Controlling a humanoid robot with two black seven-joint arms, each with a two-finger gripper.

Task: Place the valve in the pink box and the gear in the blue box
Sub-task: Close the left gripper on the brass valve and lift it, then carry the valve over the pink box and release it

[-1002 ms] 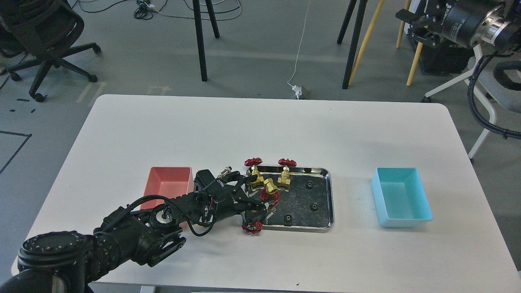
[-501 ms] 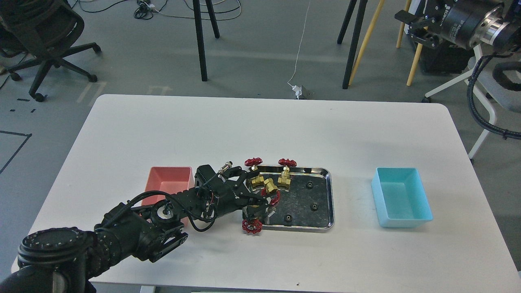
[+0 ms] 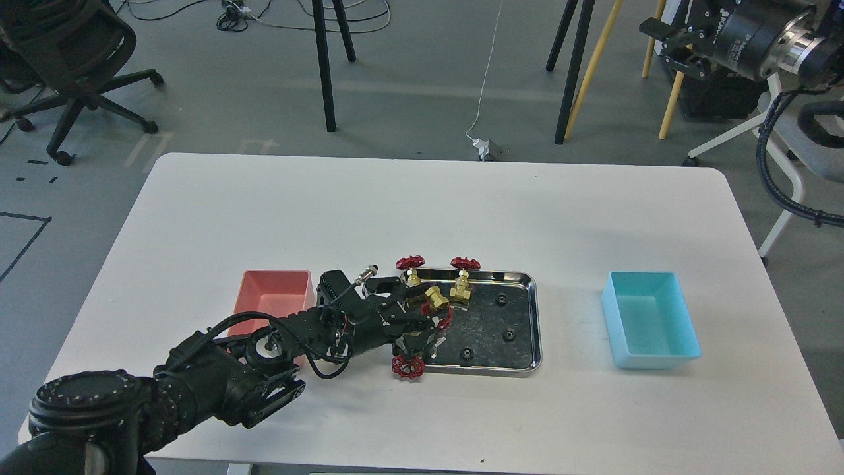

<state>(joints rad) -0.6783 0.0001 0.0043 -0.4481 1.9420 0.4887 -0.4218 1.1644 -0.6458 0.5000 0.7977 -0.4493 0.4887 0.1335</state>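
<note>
Near the middle of the desk's depth, left of centre: left gripper (image 3: 422, 315), black, fingers brought together around the valve (image 3: 436, 301), brass body tilted, red handwheel toward the front, at the left end of the steel tray (image 3: 521, 366). Three more valves: two upright along the tray's rear left rim (image 3: 461, 280), one by its front left corner (image 3: 407, 367). Gears (image 3: 508, 335), small and black, lie apart on the tray floor. Pink box (image 3: 273, 284) sits just left of the gripper, partly behind the arm. Blue box (image 3: 649, 320) sits toward the desk's right edge, well apart from the tray. Right gripper (image 3: 672, 41): raised beyond the desk's rear right corner; fingers open.
</note>
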